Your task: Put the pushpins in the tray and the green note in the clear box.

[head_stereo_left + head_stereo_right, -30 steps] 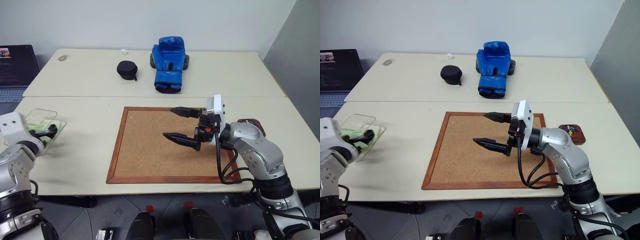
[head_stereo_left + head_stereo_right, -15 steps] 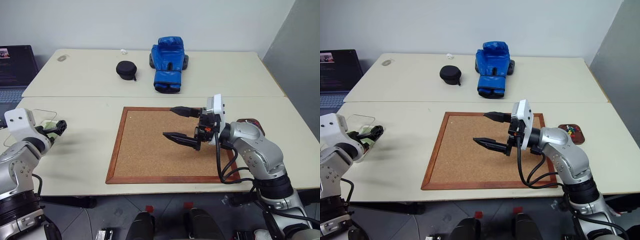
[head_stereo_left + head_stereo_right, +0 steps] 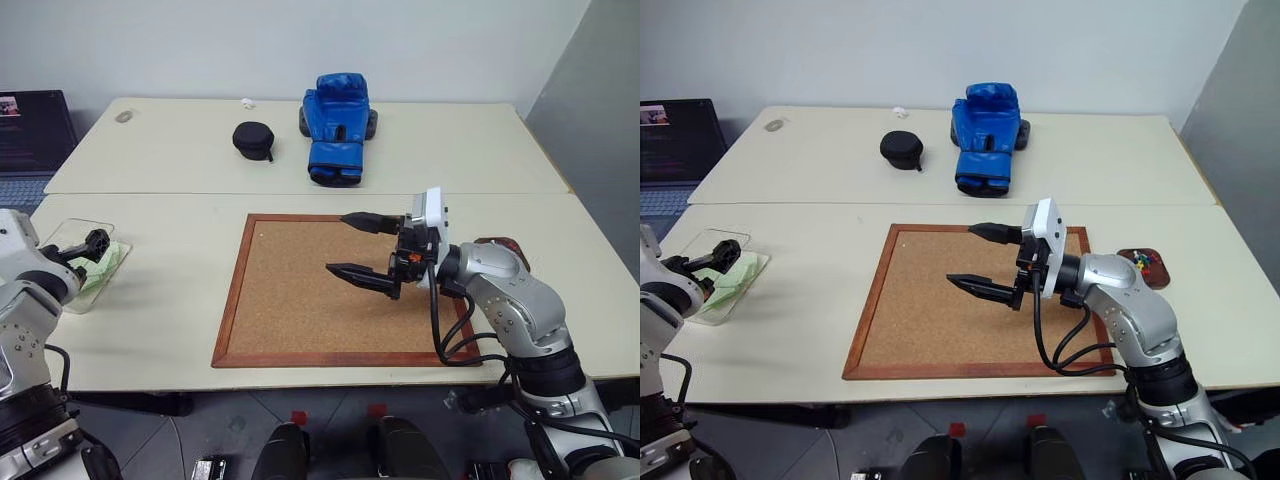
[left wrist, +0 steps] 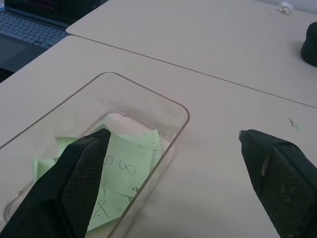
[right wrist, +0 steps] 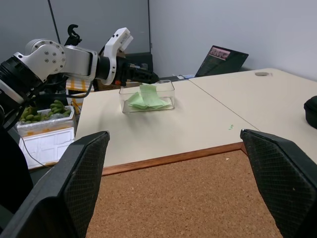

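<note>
The cork board [image 3: 325, 290] lies centred on the table [image 3: 180, 300]. Above it hangs the right gripper [image 3: 358, 247], jaws wide and empty. The left gripper [image 4: 173, 188], also wide, hovers by the clear box [image 3: 710, 275] holding the green note [image 4: 126, 163]. The tray [image 3: 1143, 267] holds the pushpins [image 3: 1143, 262].

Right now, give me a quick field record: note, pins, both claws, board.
green note: inside the clear box, task's note step done
pushpins: in the tray, right of the cork board
left claw: open, empty, just above the clear box
right claw: open, empty, hovering over the cork board
cork board: bare
</note>
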`<action>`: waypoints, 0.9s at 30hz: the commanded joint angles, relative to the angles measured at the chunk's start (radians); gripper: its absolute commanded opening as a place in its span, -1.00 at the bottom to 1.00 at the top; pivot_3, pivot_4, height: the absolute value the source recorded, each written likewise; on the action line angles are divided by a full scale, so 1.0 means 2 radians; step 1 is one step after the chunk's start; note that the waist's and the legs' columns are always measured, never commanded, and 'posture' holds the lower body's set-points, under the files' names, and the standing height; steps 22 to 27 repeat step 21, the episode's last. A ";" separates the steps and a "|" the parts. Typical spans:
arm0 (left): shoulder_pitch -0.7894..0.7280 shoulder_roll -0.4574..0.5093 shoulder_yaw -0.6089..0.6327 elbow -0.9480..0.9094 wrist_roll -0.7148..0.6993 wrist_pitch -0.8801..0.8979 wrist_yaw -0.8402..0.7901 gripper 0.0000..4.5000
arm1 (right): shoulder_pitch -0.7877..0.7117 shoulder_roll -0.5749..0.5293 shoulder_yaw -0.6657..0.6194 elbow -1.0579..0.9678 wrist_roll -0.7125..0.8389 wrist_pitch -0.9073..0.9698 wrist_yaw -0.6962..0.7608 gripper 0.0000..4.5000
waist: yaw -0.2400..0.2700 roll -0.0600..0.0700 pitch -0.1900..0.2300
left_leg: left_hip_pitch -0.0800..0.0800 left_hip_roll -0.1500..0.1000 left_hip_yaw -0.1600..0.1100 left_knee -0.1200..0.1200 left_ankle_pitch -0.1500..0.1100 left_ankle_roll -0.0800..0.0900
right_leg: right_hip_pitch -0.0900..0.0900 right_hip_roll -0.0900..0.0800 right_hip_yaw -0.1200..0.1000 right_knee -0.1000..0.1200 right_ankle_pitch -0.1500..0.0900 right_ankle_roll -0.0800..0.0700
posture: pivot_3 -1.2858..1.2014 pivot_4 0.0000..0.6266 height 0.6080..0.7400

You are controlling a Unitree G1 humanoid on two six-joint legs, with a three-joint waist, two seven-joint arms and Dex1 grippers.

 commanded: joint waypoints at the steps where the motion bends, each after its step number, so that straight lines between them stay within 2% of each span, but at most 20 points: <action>1: 0.001 0.008 -0.002 -0.030 0.002 -0.011 -0.004 0.97 | -0.008 0.000 -0.010 -0.010 0.001 -0.008 0.003 1.00 | 0.000 0.000 0.000 | 0.000 0.000 0.000 0.000 0.000 0.000 | 0.000 0.000 0.000 0.000 0.000 0.000 | 0.03 -0.52 1.00; 4: 0.029 0.027 -0.061 -0.088 0.028 -0.043 -0.039 0.97 | 0.001 -0.007 -0.019 -0.025 0.000 0.001 -0.013 1.00 | 0.000 0.000 0.000 | 0.000 0.000 0.000 0.000 0.000 0.000 | 0.000 0.000 0.000 0.000 0.000 0.000 | 0.03 -0.52 1.00; 6: 0.053 0.026 -0.093 -0.148 0.033 -0.059 -0.058 0.97 | 0.023 -0.012 -0.031 -0.051 -0.018 0.005 -0.053 1.00 | 0.000 0.000 0.000 | 0.000 0.000 0.000 0.000 0.000 0.000 | 0.000 0.000 0.000 0.000 0.000 0.000 | 0.03 -0.52 1.00; 8: 0.079 -0.009 -0.118 -0.228 0.022 -0.056 -0.043 0.97 | 0.059 -0.012 -0.047 -0.087 -0.070 0.011 -0.135 1.00 | 0.004 0.000 0.000 | -0.001 0.000 0.000 0.000 0.000 0.000 | 0.000 -0.001 0.001 0.000 0.000 0.000 | 0.03 -0.52 1.00; 12: 0.123 -0.074 -0.149 -0.302 0.018 -0.052 -0.015 0.97 | 0.129 -0.007 -0.057 -0.125 -0.142 0.003 -0.226 1.00 | 0.005 0.000 0.000 | -0.001 -0.001 0.001 0.000 0.000 -0.001 | 0.000 -0.002 0.002 -0.001 0.000 0.000 | 0.03 -0.52 1.00; 14: 0.149 -0.108 -0.181 -0.318 0.037 -0.063 0.003 0.97 | 0.172 0.004 -0.057 -0.142 -0.177 0.002 -0.273 1.00 | 0.004 0.000 0.000 | -0.001 -0.001 0.001 0.000 0.000 0.000 | 0.000 -0.002 0.002 -0.001 0.000 0.000 | 0.03 -0.52 1.00; 18: 0.207 -0.189 -0.241 -0.325 0.075 -0.100 0.046 0.97 | 0.262 0.062 -0.049 -0.164 -0.227 -0.011 -0.364 1.00 | 0.001 0.001 -0.001 | 0.000 0.000 0.001 0.000 0.000 0.000 | 0.001 -0.001 0.002 0.000 0.000 0.000 | 0.03 -0.52 1.00; 21: 0.219 -0.210 -0.255 -0.325 0.089 -0.114 0.052 0.97 | 0.282 0.089 -0.047 -0.175 -0.245 -0.010 -0.390 1.00 | 0.000 0.001 -0.001 | 0.001 0.000 0.003 0.000 0.000 0.000 | 0.001 0.001 0.002 0.000 0.000 0.000 | 0.03 -0.52 1.00; 27: 0.219 -0.210 -0.255 -0.325 0.089 -0.114 0.052 0.97 | 0.282 0.089 -0.047 -0.175 -0.245 -0.010 -0.390 1.00 | 0.000 0.001 -0.001 | 0.001 0.000 0.003 0.000 0.000 0.000 | 0.001 0.001 0.002 0.000 0.000 0.000 | 0.03 -0.52 1.00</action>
